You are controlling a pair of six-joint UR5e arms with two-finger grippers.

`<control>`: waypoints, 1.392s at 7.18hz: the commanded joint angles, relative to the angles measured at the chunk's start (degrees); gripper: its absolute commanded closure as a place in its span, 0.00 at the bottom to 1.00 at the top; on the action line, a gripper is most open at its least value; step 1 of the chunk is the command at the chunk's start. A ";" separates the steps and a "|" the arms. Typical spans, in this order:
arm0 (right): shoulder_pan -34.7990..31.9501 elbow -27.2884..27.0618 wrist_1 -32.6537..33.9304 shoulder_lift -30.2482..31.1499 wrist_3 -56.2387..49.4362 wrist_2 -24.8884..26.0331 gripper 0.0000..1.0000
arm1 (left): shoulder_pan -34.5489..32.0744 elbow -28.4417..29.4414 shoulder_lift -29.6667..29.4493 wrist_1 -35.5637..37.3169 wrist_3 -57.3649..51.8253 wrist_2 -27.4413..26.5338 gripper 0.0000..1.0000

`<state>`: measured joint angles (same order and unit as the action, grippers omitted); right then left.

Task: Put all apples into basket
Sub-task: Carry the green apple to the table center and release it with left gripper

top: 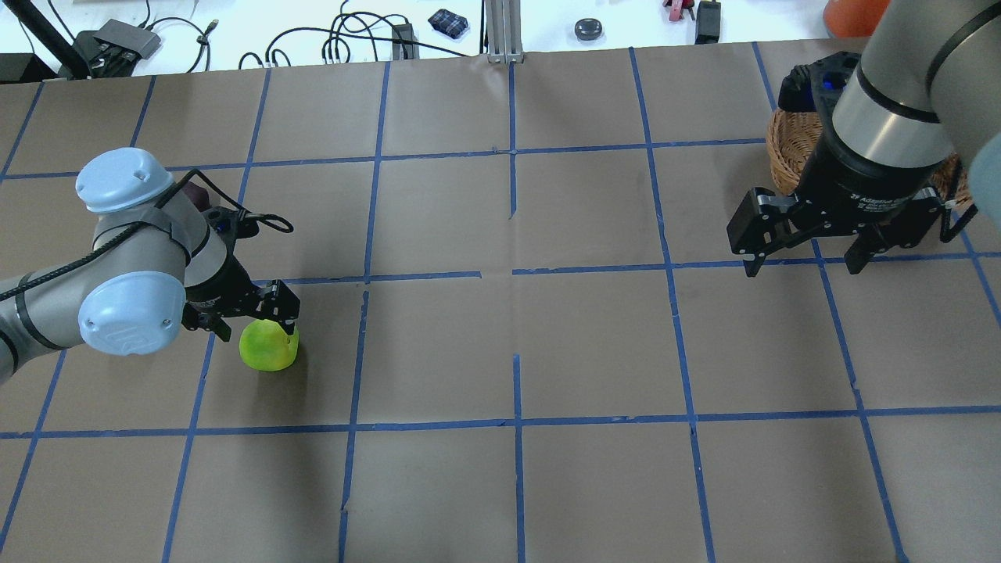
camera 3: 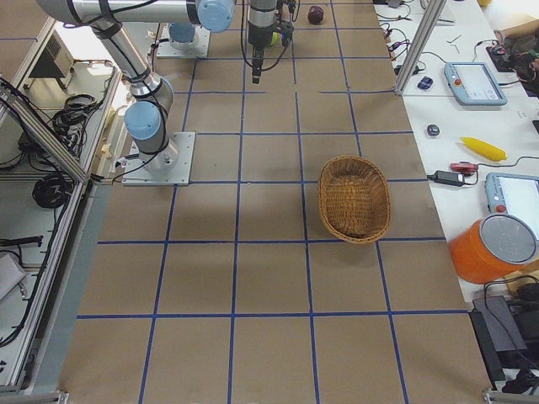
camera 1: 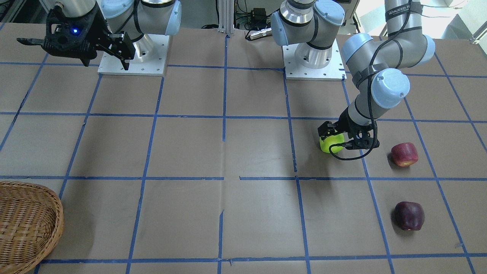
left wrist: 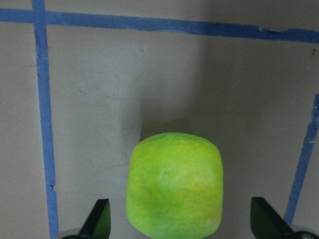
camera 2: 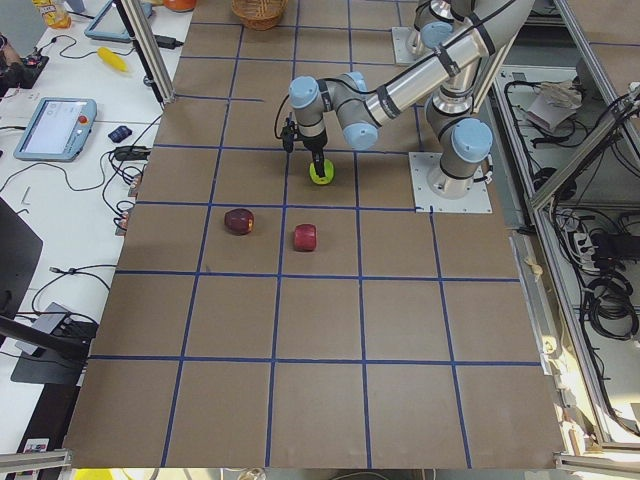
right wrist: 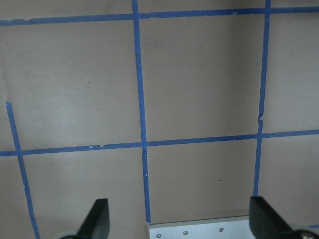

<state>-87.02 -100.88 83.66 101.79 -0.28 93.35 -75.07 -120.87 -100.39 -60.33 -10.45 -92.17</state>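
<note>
1. Green apple (left wrist: 174, 184) sits on the table between the left jaws, which are spread wide with a gap on either side
2. To grip it well, I judge: centre the apple, sink to its widest girth, close firmly, then lift straight up
3. Red apple (camera 1: 404, 154) and dark red apple (camera 1: 409, 215) lie farther left
4. Basket (camera 3: 354, 198) is far right, no apple showing inside; right jaws hang open above the table, holding nothing

Green apple (camera 1: 330, 145), red apple (camera 1: 404, 154), tan basket (camera 1: 30, 224)
</note>
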 commanded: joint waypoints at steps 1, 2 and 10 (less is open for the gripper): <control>0.36 -0.37 0.36 0.43 -0.15 -0.35 0.00 | -0.08 -0.07 -2.35 1.79 -0.01 -0.02 0.44; 0.54 -0.02 0.45 0.34 -0.24 -0.01 0.00 | -0.08 0.54 -2.01 2.15 0.08 -0.11 0.75; 0.71 8.34 2.90 -7.29 -0.33 -5.64 0.00 | -28.69 18.37 -15.24 7.92 48.89 13.86 0.89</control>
<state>-86.38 -92.57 84.88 96.19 -0.35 88.53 -98.38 -104.54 -111.91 -56.74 30.67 -79.04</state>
